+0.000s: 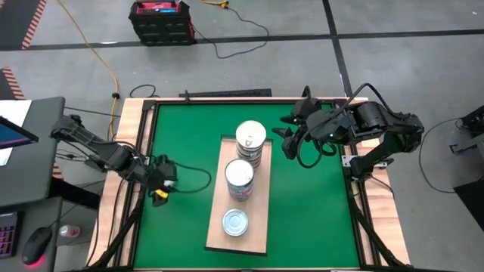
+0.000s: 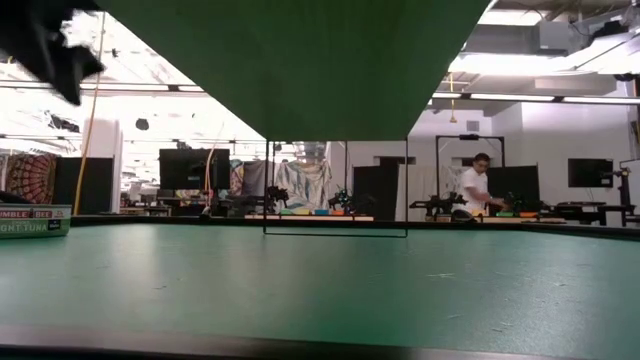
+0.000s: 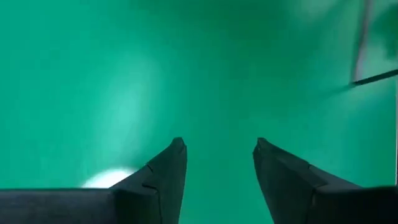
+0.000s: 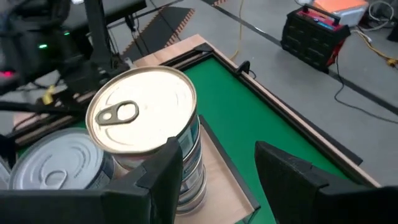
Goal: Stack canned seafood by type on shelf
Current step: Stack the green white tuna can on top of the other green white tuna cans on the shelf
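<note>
Cans [image 1: 250, 141] stand in three piles along the shelf [image 1: 217, 215], the pale board raised lengthwise on thin legs above the green mat [image 1: 310, 219]: a tall gold-topped pile at the far end, a silver-topped one [image 1: 239, 180] mid-board, and a low one [image 1: 235, 222] nearest you. Grouping them this way probably keeps each type apart. Your right end effector [image 1: 286, 140] hangs just beside the gold-topped pile, fingers parted and empty, so you likely meant to steady or release there. Your left end effector [image 1: 162, 181] sits over the mat near a tuna can by the counter's left rim [image 1: 128, 136], fingers apart, nothing between them. Both sides of the board give you open mat to move; mind the tall pile's edge near the right fingers.
</note>
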